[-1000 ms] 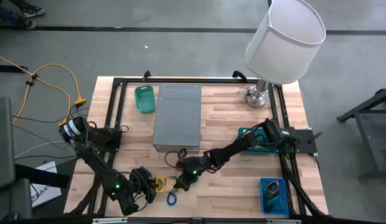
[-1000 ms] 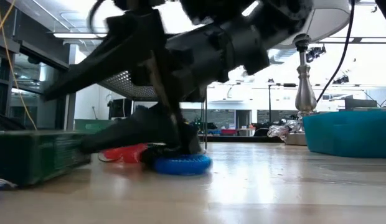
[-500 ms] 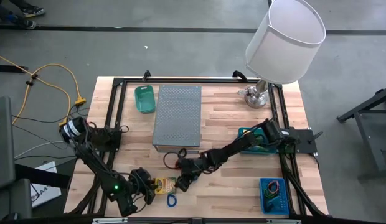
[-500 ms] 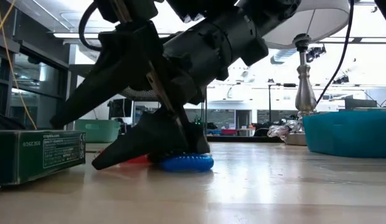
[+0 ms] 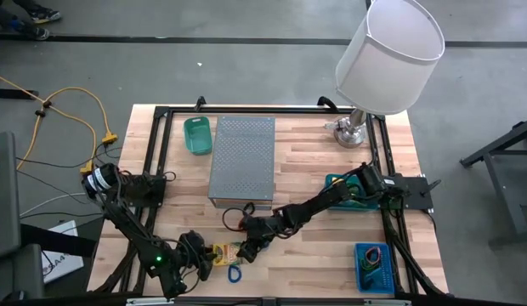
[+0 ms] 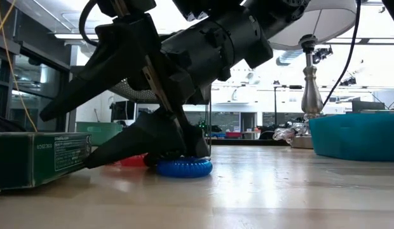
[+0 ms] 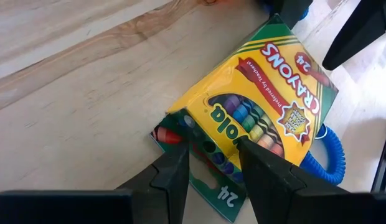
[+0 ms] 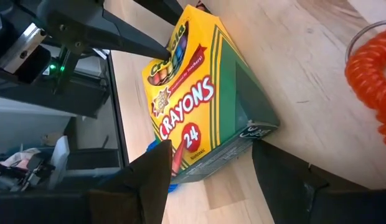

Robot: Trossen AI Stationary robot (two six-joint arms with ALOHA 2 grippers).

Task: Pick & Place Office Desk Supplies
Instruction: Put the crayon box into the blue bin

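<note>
Yellow-green cardboard crayon box (image 5: 227,251) low centre of frame | your left gripper (image 7: 211,149) clamps its corner | your right gripper (image 8: 208,171) spread wide around it | blue coiled loop (image 5: 234,273) just below

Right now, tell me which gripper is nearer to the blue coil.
Right, narrowly. The left gripper grips one end of the crayon box, just up and left of the blue coil. The right gripper is open at the box's other end, a little nearer the coil.
</note>
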